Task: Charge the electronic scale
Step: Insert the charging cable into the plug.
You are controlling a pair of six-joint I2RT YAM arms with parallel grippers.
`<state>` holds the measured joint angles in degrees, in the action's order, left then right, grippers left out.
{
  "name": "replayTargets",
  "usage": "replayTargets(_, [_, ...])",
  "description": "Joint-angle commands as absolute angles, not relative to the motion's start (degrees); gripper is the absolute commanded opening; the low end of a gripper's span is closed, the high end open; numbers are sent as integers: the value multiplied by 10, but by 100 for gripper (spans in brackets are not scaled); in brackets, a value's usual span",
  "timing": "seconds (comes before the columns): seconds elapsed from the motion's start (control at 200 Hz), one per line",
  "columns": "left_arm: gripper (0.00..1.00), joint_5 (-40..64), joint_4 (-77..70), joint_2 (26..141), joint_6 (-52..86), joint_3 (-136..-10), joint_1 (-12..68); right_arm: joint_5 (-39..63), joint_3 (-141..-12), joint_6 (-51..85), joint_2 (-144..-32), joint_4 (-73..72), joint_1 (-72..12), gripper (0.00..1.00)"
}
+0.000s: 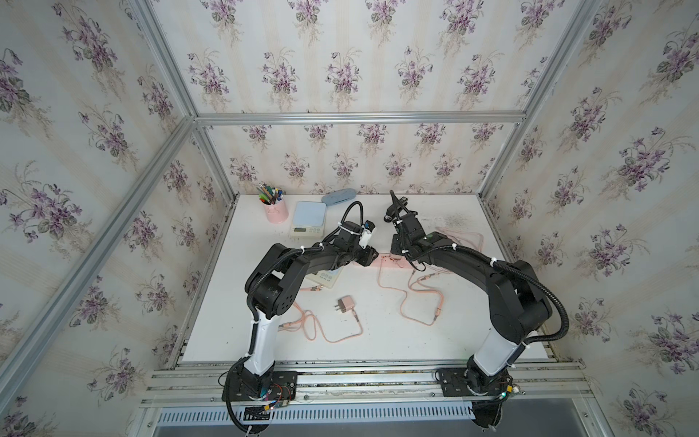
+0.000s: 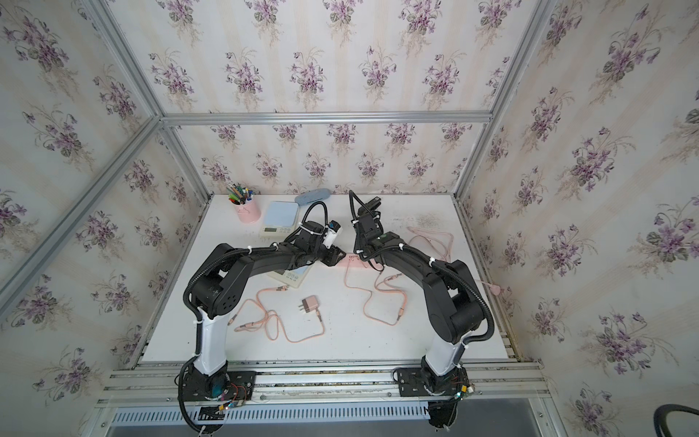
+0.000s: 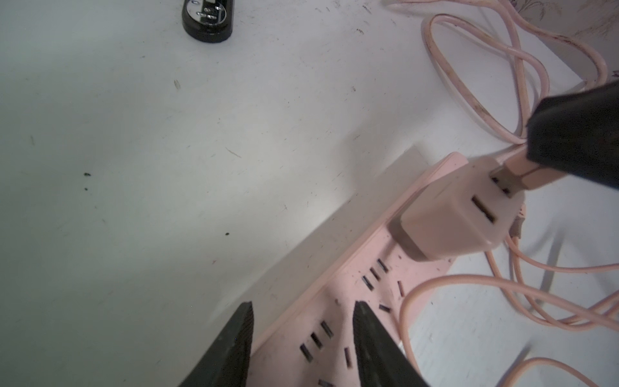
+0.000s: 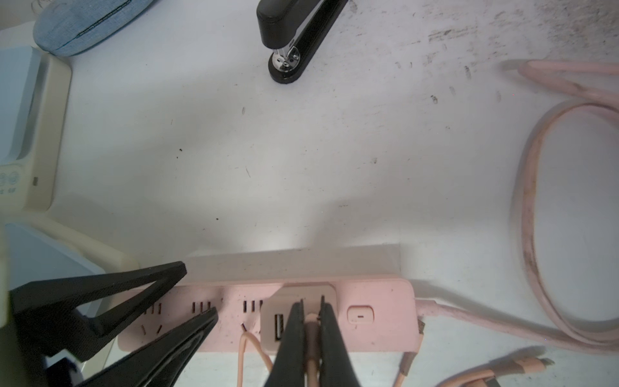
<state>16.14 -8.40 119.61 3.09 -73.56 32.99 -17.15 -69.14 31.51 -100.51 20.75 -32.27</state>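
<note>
Right wrist view: the right gripper (image 4: 311, 301) jaws are seen clamped on a pink USB plug (image 4: 312, 330), its metal tip at a port of the charger block (image 4: 268, 338), which is seated in the pink power strip (image 4: 385, 331). The left gripper (image 3: 301, 306) jaws are held apart over the strip's other end, gripping nothing. In a top view, the electronic scale (image 1: 327, 278) is found on the bench (image 1: 397, 340) at 8 o'clock of the strip, partly covered by the left arm.
</note>
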Motion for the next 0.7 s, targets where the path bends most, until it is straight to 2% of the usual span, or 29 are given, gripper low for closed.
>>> replayTargets(0.0, [50,167,-33,1202,35,-734,334,-151,-687,331,-1032,302,-336,0])
replayTargets(0.215, [50,166,-28,1199,34,-733,334,-107,-650,353,-1047,300,-337,0])
replayTargets(0.37, [52,169,-22,1182,33,-741,334,-120,-674,343,-1035,293,-334,0])
replayTargets(0.555, [54,166,2,1133,18,-756,332,-133,-786,298,-1012,304,-329,50])
replayTargets(0.624, [54,167,3,1117,19,-753,329,-128,-824,284,-1001,313,-329,58])
replayTargets(0.644, [57,167,4,1113,19,-752,328,-127,-834,282,-997,316,-328,60])
replayTargets(0.694, [58,166,6,1103,19,-748,326,-126,-849,278,-985,324,-329,62])
